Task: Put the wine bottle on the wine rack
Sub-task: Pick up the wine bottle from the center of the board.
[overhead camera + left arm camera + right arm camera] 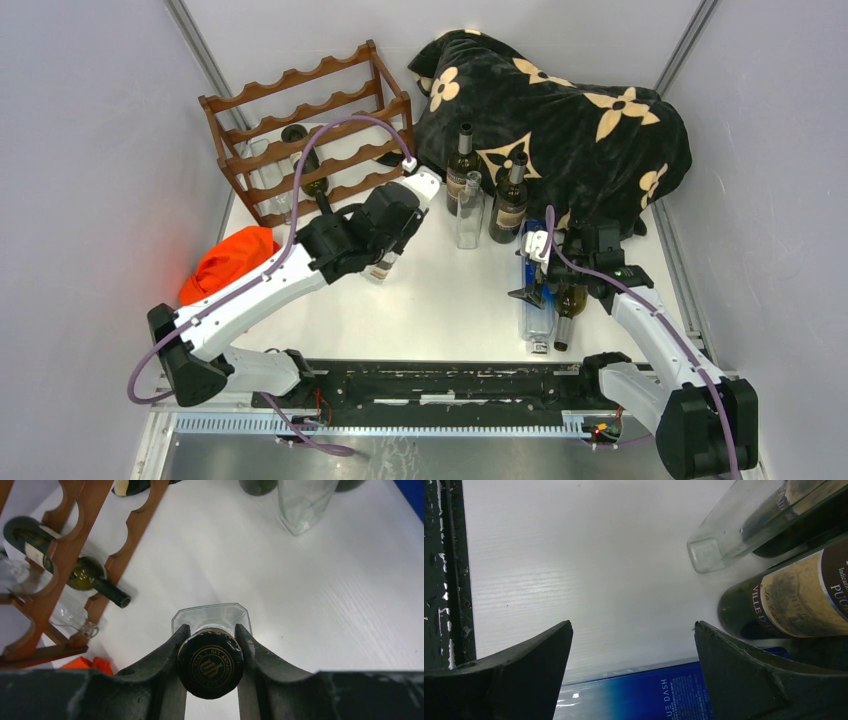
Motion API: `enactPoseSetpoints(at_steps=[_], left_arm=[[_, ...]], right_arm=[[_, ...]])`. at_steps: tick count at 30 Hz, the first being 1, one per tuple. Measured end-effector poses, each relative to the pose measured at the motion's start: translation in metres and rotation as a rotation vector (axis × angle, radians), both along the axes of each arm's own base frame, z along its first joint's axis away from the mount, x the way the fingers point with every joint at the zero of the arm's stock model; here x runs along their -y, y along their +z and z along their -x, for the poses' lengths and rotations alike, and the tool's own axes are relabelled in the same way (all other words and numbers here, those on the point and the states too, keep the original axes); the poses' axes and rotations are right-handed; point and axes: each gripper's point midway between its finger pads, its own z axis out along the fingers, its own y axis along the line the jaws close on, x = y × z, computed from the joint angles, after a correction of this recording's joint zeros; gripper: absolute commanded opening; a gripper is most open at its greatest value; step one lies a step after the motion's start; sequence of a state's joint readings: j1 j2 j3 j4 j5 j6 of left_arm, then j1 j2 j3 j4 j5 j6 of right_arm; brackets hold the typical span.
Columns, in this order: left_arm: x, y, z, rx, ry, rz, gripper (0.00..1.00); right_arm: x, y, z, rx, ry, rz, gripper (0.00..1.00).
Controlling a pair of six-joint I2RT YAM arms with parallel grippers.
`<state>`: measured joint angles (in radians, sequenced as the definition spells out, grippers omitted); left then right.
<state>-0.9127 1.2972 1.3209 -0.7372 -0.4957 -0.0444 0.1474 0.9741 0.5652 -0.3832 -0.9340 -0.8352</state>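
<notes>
Black cap [210, 665] of wine bottle [210, 614] clamped between fingers of left gripper [212, 629]. Bottle held upright over white table [325, 605], near front of wine rack [310, 125], not yet placed in it; contact of base with table cannot be told. On rack, green bottle [86, 575] and clear bottle [75, 620] laid flat. Right gripper [634, 640] spread wide, nothing held, hung over blue-labelled bottle [644, 692].

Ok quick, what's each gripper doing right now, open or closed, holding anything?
Left gripper: closed on the black-capped neck of the clear bottle.
Right gripper: wide open, holding nothing.
</notes>
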Motion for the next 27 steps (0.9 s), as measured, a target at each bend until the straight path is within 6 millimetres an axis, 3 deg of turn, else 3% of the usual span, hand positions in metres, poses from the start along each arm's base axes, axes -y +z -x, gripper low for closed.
enactPoseSetpoints(at_steps=[7, 14, 27], left_arm=[[0.012, 0.000, 0.030, 0.016, -0.208, -0.147, 0.02], [0.035, -0.039, 0.066, -0.023, -0.402, -0.345, 0.02], [0.045, -0.070, 0.088, 0.009, -0.576, -0.514, 0.02]], right_arm=[[0.000, -0.003, 0.000, -0.012, 0.000, 0.002, 0.98], [0.000, -0.004, 0.000, -0.018, 0.000, 0.003, 0.98], [0.000, -0.004, 0.000, -0.017, 0.000, 0.004, 0.98]])
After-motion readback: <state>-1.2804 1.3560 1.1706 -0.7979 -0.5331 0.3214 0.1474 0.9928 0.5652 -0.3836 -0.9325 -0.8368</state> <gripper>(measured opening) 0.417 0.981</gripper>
